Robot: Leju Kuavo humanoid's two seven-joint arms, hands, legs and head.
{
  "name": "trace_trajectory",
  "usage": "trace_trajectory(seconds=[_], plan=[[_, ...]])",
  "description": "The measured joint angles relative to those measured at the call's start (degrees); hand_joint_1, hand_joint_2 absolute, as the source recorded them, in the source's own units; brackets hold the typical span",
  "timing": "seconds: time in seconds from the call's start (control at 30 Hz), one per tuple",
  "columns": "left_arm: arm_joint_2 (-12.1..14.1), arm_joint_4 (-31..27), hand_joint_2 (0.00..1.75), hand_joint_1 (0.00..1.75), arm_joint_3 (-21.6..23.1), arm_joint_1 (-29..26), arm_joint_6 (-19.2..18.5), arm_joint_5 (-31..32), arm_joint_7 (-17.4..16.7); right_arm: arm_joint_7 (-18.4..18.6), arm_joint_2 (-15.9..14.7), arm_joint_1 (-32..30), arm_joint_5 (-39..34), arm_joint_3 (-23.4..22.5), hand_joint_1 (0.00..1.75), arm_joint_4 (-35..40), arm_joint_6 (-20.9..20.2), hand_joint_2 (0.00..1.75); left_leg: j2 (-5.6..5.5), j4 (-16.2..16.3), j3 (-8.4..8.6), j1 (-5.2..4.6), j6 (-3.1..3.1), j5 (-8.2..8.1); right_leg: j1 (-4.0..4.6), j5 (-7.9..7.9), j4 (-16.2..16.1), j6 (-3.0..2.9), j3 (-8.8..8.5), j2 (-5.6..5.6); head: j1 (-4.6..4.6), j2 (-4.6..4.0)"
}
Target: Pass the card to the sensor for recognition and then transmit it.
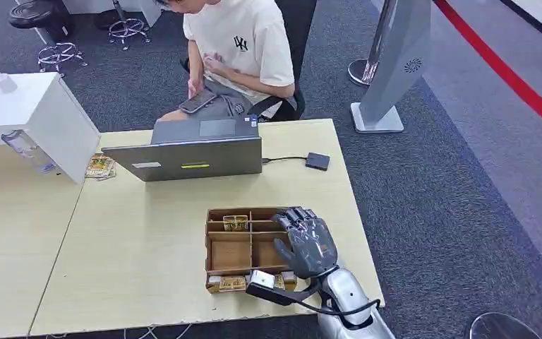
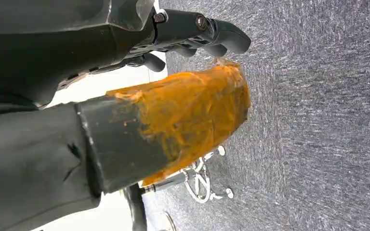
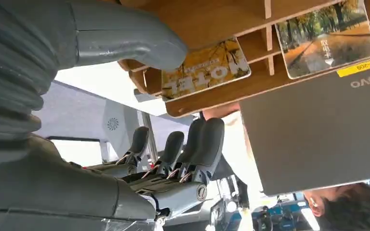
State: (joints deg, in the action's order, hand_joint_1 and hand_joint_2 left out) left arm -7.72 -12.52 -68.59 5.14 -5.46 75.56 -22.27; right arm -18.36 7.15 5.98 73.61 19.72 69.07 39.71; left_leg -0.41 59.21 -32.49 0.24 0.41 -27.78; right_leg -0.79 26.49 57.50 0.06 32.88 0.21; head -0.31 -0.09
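Observation:
A brown wooden card box (image 1: 209, 248) with several compartments stands on the pale table near its front right corner. One yellow card (image 1: 235, 222) stands in a far compartment, and more cards (image 1: 227, 284) lie along the near edge. My right hand (image 1: 306, 242) hovers over the box's right side with its fingers spread and holds nothing. In the right wrist view its thumb (image 3: 125, 38) reaches close to a yellow "MOTEL" card (image 3: 205, 67), beside another card (image 3: 325, 36). A small dark sensor (image 1: 317, 161) lies cabled beside the laptop. My left hand (image 2: 77, 43), with its orange-taped thumb (image 2: 192, 110), hangs over the carpet and holds nothing.
A grey laptop (image 1: 197, 152) stands open behind the box, and a person (image 1: 240, 42) sits at the far side looking at a phone. A white box (image 1: 35, 116) and a small card stack (image 1: 99, 167) lie to the left. A grey kiosk stand (image 1: 395, 63) stands on the carpet.

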Motion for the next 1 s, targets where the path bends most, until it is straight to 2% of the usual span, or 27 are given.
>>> trace_trajectory(seconds=[0.13,0.23,0.27,0.3,0.33,0.43,1.0], plan=[[0.0,0.0,0.0,0.0,0.0,0.0,0.0,0.0,0.0,0.2,0.0,0.1,-0.1,0.1,0.79,-0.5,0.0,1.75,0.0,0.0,0.0,0.0,0.0,0.0,0.0,0.0,0.0,0.0,0.0,0.0,0.0,0.0],[0.0,0.0,0.0,0.0,0.0,0.0,0.0,0.0,0.0,0.4,0.0,0.3,-0.3,0.2,0.84,-1.0,0.0,1.75,0.0,0.0,0.0,0.0,0.0,0.0,0.0,0.0,0.0,0.0,0.0,0.0,-0.02,0.0],[0.0,0.0,0.0,0.0,0.0,0.0,-0.1,0.0,0.0,0.6,0.0,0.4,-0.3,0.3,1.08,-1.2,0.0,1.75,0.0,0.0,0.0,0.0,0.0,0.0,0.0,0.0,0.0,0.0,0.0,0.0,-0.02,0.0],[0.0,0.0,0.0,0.0,0.0,0.0,-0.1,0.0,0.0,0.7,0.0,0.6,-0.4,0.3,1.08,-1.3,0.0,1.75,0.0,0.0,0.0,0.0,0.0,0.0,0.0,0.0,0.0,0.0,0.0,0.0,0.0,0.0],[0.0,0.0,0.0,0.0,0.0,0.0,-0.1,0.0,0.0,0.7,0.0,0.7,-0.5,0.3,1.59,-1.5,0.0,1.75,0.0,0.0,0.0,0.0,0.0,0.0,0.0,0.0,0.0,0.0,0.0,0.0,0.0,0.0],[0.0,0.0,0.0,0.0,0.0,0.0,-0.2,0.0,0.0,0.8,0.0,0.9,-0.5,0.5,1.75,-1.9,0.0,1.75,0.0,0.0,0.0,0.0,0.0,0.0,0.0,0.0,0.0,0.0,0.0,0.0,-0.02,0.0],[0.0,0.0,0.0,0.0,0.0,0.0,-0.3,0.0,0.1,1.8,0.0,2.0,-1.3,1.4,1.75,-3.0,0.0,1.75,0.0,0.0,0.0,0.0,0.0,0.0,0.0,0.0,0.0,0.0,0.0,0.0,0.0,0.0]])
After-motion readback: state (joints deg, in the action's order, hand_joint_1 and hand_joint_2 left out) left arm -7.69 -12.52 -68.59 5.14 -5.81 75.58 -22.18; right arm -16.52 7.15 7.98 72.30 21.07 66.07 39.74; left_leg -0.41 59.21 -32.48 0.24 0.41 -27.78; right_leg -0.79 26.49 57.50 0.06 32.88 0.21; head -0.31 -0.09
